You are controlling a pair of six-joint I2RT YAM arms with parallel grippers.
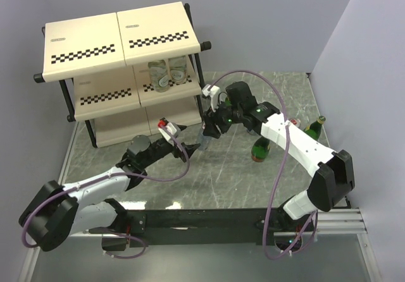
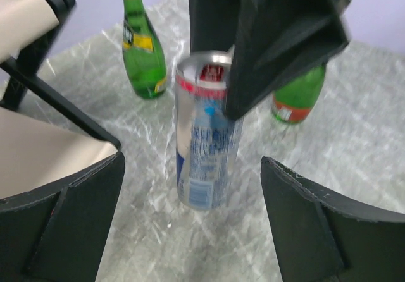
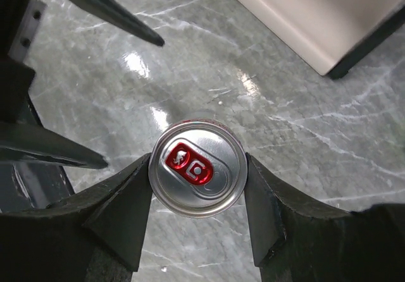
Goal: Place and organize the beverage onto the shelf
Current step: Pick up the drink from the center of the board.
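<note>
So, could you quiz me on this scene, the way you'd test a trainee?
1. True or false: the right gripper grips the slim blue-silver can near its top, one finger on each side.
2. Pick one. On the cream three-tier shelf with checkered strips, the two short clear bottles stand on: A) the top tier, B) the middle tier, C) the bottom tier.
3. In the overhead view, how many tall green glass bottles with gold caps show on the grey marble table?

Key: 1 true; 2 B; 3 three.
</note>
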